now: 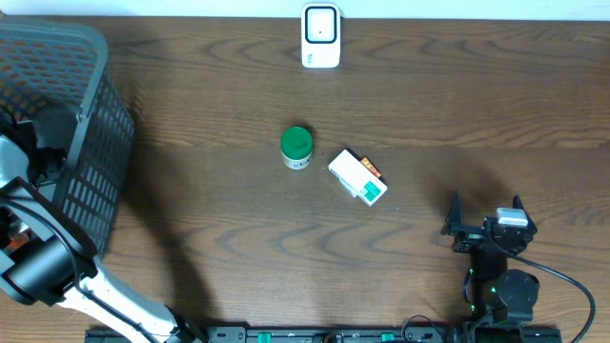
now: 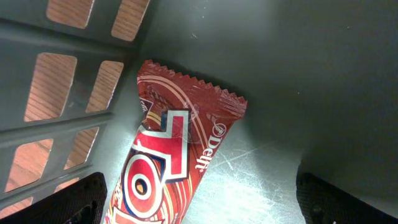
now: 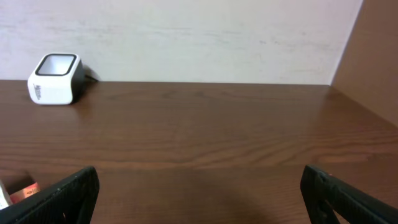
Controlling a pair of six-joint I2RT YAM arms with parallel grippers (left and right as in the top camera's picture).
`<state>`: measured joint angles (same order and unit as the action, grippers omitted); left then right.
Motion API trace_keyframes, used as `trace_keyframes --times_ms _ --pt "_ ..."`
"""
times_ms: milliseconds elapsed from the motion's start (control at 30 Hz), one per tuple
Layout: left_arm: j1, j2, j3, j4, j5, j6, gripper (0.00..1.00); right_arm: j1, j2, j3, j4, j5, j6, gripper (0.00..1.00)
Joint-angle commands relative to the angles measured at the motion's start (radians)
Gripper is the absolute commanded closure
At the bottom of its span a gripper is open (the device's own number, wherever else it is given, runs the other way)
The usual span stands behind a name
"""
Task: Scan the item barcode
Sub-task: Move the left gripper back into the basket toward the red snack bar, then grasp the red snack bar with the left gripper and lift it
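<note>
Left claw (image 2: 205, 200) open over red snack bar (image 2: 174, 155) inside basket (image 2: 298, 74).

A white scanner (image 3: 55, 78) stands at the back middle of the wooden table (image 3: 217, 137).

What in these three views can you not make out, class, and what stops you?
Left wrist: the red snack bar runs off the bottom edge; no barcode shows.
Overhead: the basket is cut by the left edge, the left arm covering its inside.
Right wrist: the box is only a corner at the frame edge.
</note>
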<state>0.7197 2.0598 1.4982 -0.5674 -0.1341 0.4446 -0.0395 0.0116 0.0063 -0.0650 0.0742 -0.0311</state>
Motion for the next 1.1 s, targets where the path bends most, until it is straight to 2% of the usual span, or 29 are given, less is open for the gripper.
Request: trace_keyframes --times_ms 0,67,133,267,500,567,733,967,1067 --pt "0.0 0.091 -0.004 -0.002 -0.005 0.019 0.15 0.01 -0.007 -0.001 -0.005 -0.004 -0.008 0.01" --pt "0.0 0.109 -0.004 -0.003 -0.004 0.019 0.3 0.01 -0.007 -0.001 -0.005 -0.004 -0.008 0.01" --pt "0.0 0.123 -0.006 -0.003 -0.003 0.018 0.4 0.01 -0.007 -0.001 -0.005 -0.004 -0.007 0.01" --pt "0.002 0.131 -0.007 -0.002 0.023 0.018 0.43 0.01 -0.007 -0.001 -0.005 -0.004 -0.007 0.01" --pt "0.002 0.131 -0.007 0.0 0.093 0.002 0.55 0.01 -0.007 -0.001 -0.005 -0.004 -0.007 0.01" --pt "0.0 0.131 -0.007 0.001 0.106 -0.019 0.56 0.01 -0.007 -0.001 -0.005 -0.004 -0.007 0.01" --pt "-0.006 0.13 -0.007 0.0 0.105 -0.042 0.8 0.01 -0.007 -0.001 -0.005 -0.004 -0.008 0.01" --pt "-0.026 0.128 -0.006 0.001 0.105 -0.089 0.92 0.01 -0.007 -0.001 -0.005 -0.004 -0.008 0.01" --pt "-0.045 0.116 -0.005 0.005 0.105 -0.107 0.92 0.01 -0.007 -0.001 -0.005 -0.004 -0.007 0.01"
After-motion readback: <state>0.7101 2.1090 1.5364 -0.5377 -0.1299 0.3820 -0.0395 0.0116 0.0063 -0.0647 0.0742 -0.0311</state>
